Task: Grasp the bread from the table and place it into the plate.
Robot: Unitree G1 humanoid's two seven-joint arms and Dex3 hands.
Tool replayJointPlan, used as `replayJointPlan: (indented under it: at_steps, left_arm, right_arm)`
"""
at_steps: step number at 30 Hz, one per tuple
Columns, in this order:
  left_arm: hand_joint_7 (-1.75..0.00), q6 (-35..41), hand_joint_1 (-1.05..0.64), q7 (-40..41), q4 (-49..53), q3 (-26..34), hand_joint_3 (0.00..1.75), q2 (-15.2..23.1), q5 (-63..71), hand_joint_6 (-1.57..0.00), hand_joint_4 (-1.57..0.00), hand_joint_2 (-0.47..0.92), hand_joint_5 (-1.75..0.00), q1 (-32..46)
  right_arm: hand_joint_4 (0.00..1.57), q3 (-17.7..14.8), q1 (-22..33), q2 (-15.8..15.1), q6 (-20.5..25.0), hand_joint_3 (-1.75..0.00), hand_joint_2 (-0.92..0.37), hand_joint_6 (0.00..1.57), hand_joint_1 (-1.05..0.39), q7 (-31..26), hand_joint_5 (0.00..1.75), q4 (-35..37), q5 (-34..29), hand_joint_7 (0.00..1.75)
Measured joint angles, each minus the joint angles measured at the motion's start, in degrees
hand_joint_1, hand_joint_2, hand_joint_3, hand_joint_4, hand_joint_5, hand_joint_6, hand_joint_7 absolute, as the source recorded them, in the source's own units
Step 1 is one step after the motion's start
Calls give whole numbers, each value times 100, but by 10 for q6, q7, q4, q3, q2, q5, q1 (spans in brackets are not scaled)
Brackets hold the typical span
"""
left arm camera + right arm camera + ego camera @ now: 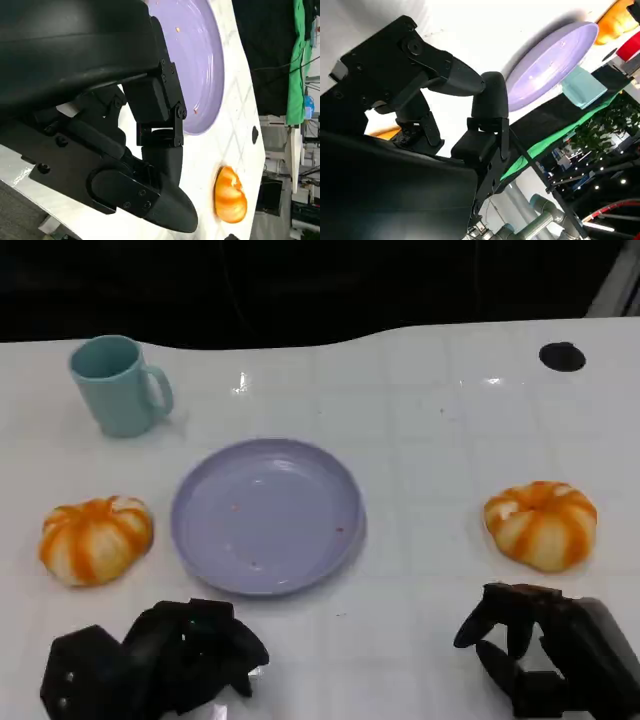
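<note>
We are seeing two orange-and-cream striped breads (pixel 96 539) (pixel 541 523), a lavender plate (pixel 267 515), a pale teal mug (pixel 119 385), a glossy white table (pixel 430 410) and black hands (pixel 160 655) (pixel 545 650).

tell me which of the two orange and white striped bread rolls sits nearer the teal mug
The orange and white striped bread roll left of the lilac plate; the teal mug stands just behind it. The other roll lies right of the plate.

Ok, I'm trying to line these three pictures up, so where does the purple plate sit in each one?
Head view: plate at centre, between two breads.
Left wrist view: plate at upper middle, past the left hand.
Right wrist view: plate at upper right, beyond the right hand.
Shared landmark: the teal mug, also beside the plate in the right wrist view.
</note>
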Motion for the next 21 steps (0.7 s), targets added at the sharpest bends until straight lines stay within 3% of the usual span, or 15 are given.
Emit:
replayJointPlan:
  at_steps: [7,9,13,16,21]
  left_arm:
    - [-73,0,-105,0,0,0,0,0,0,-133,-88,83,-152,0]
    - [-73,1,-105,0,0,0,0,0,0,-133,-88,83,-152,0]
    - [-73,1,-105,0,0,1,1,0,0,-132,-87,84,-152,-1]
    - [-73,2,-105,0,0,1,0,0,0,-132,-87,84,-152,-1]
    - [-73,2,-104,0,0,1,0,0,0,-132,-87,83,-152,-1]
  right_arm:
    - [80,0,0,0,3,-112,-47,83,-38,-1,175,0,-1,123]
    - [77,0,0,0,9,-103,-52,84,-37,-3,175,-2,-2,111]
    - [74,-2,-1,3,11,-72,-66,87,-39,-22,150,-2,-3,80]
    - [70,-5,-2,8,11,-41,-83,81,-42,-40,135,-2,-4,71]
    - [54,-14,-8,9,14,-22,-92,70,-45,-56,115,-3,-5,58]
